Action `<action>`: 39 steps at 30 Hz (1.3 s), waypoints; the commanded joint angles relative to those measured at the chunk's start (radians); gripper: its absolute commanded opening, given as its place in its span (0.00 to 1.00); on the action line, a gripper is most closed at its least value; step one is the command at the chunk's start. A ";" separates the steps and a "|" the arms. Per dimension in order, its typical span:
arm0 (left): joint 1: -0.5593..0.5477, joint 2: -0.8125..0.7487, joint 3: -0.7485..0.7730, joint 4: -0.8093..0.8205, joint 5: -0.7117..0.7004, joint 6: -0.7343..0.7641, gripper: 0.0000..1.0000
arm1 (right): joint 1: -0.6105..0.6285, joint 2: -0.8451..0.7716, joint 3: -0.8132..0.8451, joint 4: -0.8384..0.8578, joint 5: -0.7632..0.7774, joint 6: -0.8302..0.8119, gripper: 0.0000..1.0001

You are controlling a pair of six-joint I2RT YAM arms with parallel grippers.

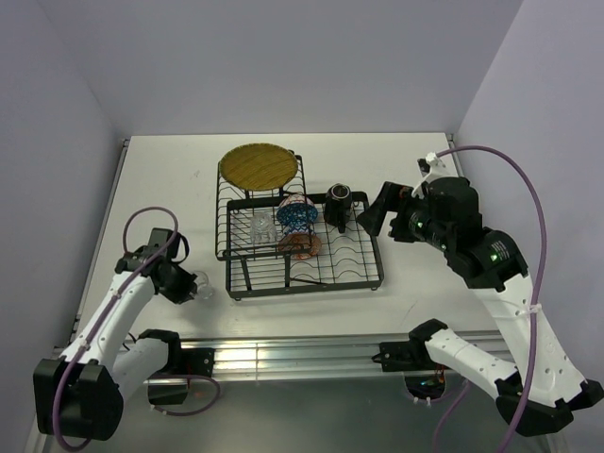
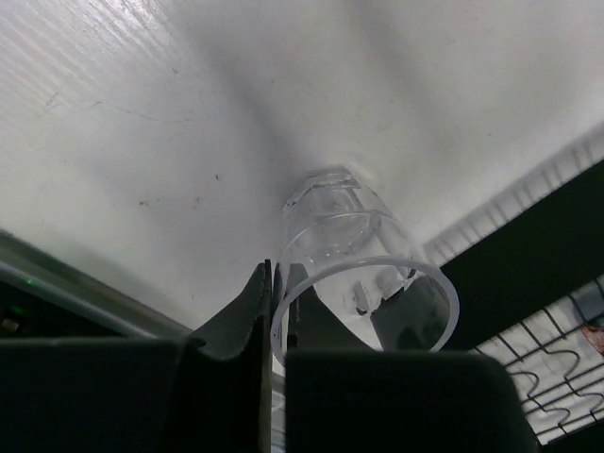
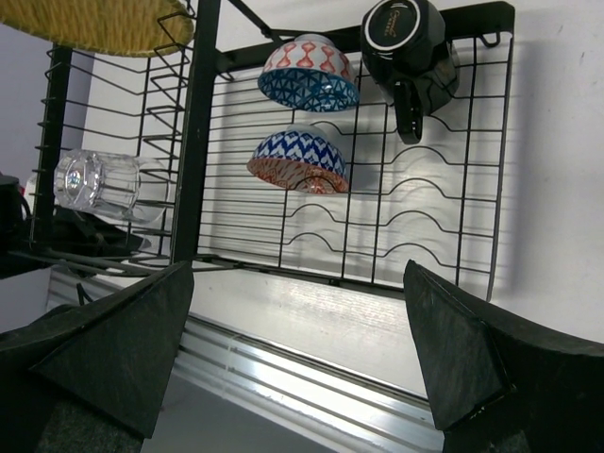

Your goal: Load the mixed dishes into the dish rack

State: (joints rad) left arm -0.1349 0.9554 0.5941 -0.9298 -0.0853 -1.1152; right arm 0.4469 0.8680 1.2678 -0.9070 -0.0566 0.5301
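**Left gripper has the last loose glass by its rim**

Your left gripper (image 2: pixel 274 307) is closed on the loose glass cup (image 2: pixel 351 247). Its fingers are pressed together over the cup's wall at the rim, one inside and one outside. The cup's base points at the white table (image 2: pixel 142 113) and its mouth faces the wrist camera. You cannot tell from here whether it is lifted or resting. The rim pinch is probably deliberate, since the clear, rounded body looks too wide and slick to span.

In the overhead view this cup sits at the lower left, just outside the dish rack (image 1: pixel 368 274). Everything else is already loaded:
- The yellow plate (image 1: pixel 258 166) stands in the raised section at the top.
- The blue bowl (image 1: pixel 295 215) and orange-red bowl (image 1: pixel 300 245) sit mid-rack.
- The black mug (image 1: pixel 338 200) is at the upper right.
- The racked glass cup (image 3: pixel 94 184) stands upside down at the left.

The rack's left wall and that racked glass stand between your cup and the open wires. You will likely need to come in over the edge rather than slide across.

Your right gripper (image 1: pixel 370 219) hangs beside the mug at the rack's right edge, fingers wide apart and holding nothing.
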 commanded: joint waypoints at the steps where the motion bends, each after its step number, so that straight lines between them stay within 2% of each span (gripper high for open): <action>1: 0.009 -0.029 0.131 -0.073 -0.001 0.025 0.00 | -0.008 0.017 0.051 0.017 -0.034 -0.004 1.00; 5: 0.012 -0.034 0.408 -0.240 -0.065 0.060 0.00 | -0.008 0.101 0.146 0.005 -0.179 -0.018 1.00; 6: 0.014 -0.023 0.564 -0.280 -0.089 0.064 0.00 | -0.008 0.149 0.169 -0.001 -0.257 -0.024 1.00; 7: 0.015 -0.011 0.648 -0.356 -0.131 0.068 0.00 | -0.008 0.173 0.217 -0.012 -0.296 -0.027 1.00; 8: 0.015 0.037 0.907 -0.422 -0.145 0.084 0.00 | -0.010 0.237 0.290 -0.016 -0.401 -0.027 0.99; 9: 0.015 0.052 0.985 -0.423 -0.145 0.084 0.00 | -0.010 0.258 0.291 -0.016 -0.402 -0.027 0.99; 12: 0.015 0.112 1.241 -0.443 -0.078 0.094 0.00 | -0.010 0.313 0.355 0.023 -0.534 0.002 0.99; 14: 0.015 0.123 1.306 -0.419 0.022 0.069 0.00 | -0.010 0.334 0.366 0.098 -0.654 0.056 0.99; 16: 0.015 0.097 1.281 -0.269 0.134 0.057 0.00 | -0.008 0.361 0.340 0.185 -0.751 0.164 0.98; 17: 0.015 0.080 1.245 -0.192 0.207 0.025 0.00 | -0.010 0.364 0.319 0.326 -0.841 0.224 0.98; 18: 0.015 0.041 1.136 -0.006 0.369 -0.003 0.00 | -0.010 0.364 0.291 0.411 -0.877 0.288 0.97; 19: 0.015 0.017 1.065 0.100 0.451 -0.041 0.00 | -0.010 0.362 0.236 0.509 -0.906 0.436 0.96; 20: 0.015 -0.021 0.929 0.205 0.528 -0.140 0.00 | -0.008 0.359 0.214 0.698 -0.928 0.511 0.96; 21: 0.015 -0.036 0.865 0.306 0.592 -0.197 0.00 | -0.008 0.361 0.197 0.782 -0.948 0.572 0.95; 22: 0.015 -0.052 0.801 0.515 0.690 -0.253 0.00 | -0.007 0.367 0.182 0.856 -0.953 0.672 0.95; 23: 0.015 -0.061 0.752 0.611 0.725 -0.344 0.00 | -0.008 0.376 0.183 0.957 -0.956 0.709 0.94; 25: 0.015 -0.079 0.643 0.838 0.797 -0.412 0.00 | -0.004 0.405 0.177 1.043 -0.959 0.801 0.93; 26: 0.015 -0.078 0.597 0.894 0.820 -0.470 0.00 | -0.002 0.416 0.173 1.136 -0.959 0.833 0.93; 28: 0.015 -0.073 0.564 1.014 0.866 -0.520 0.00 | 0.012 0.450 0.180 1.198 -0.950 0.879 0.93; 32: 0.014 -0.070 0.515 1.186 0.910 -0.607 0.00 | 0.062 0.515 0.249 1.145 -0.919 0.831 0.93; 36: 0.012 -0.067 0.500 1.256 0.934 -0.649 0.00 | 0.116 0.580 0.321 1.068 -0.890 0.760 0.93; 39: 0.012 -0.066 0.501 1.252 0.950 -0.653 0.00 | 0.131 0.606 0.341 1.088 -0.882 0.771 0.92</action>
State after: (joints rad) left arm -0.1211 0.9043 1.0935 0.1837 0.8055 -1.7168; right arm 0.5602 1.4696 1.5387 0.1383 -0.9478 1.3117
